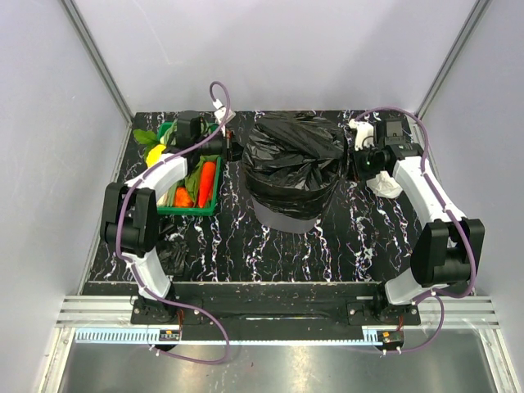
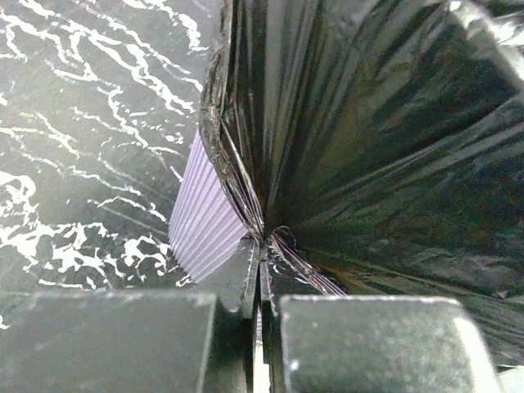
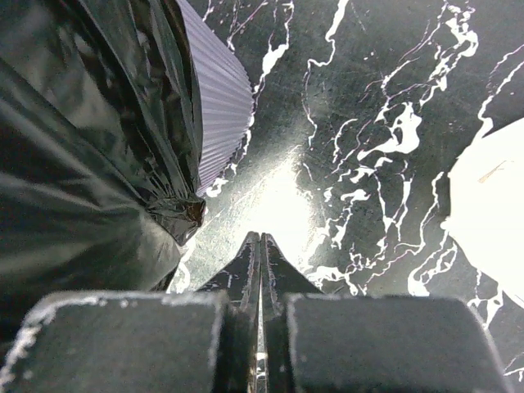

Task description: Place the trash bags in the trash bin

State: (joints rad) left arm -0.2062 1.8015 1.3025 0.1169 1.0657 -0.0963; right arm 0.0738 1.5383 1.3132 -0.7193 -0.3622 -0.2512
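I have the bag [image 1: 295, 155] draped over the bin [image 1: 286, 221], its film covering the rim and bulging on top rather than hanging inside; the left hand [image 2: 260, 274] is clamped on a pleat of film at the bin's left side, I judge to hold that edge against the rim; the right hand [image 3: 260, 258] has its fingers pressed together on nothing, just beside the bag's right fold, over bare desk [image 3: 368, 98]; so only one side is gripped; what looks like a second bag [image 1: 172, 255] lies crumpled on the desk near the crate [image 1: 190, 210], not yet binned.
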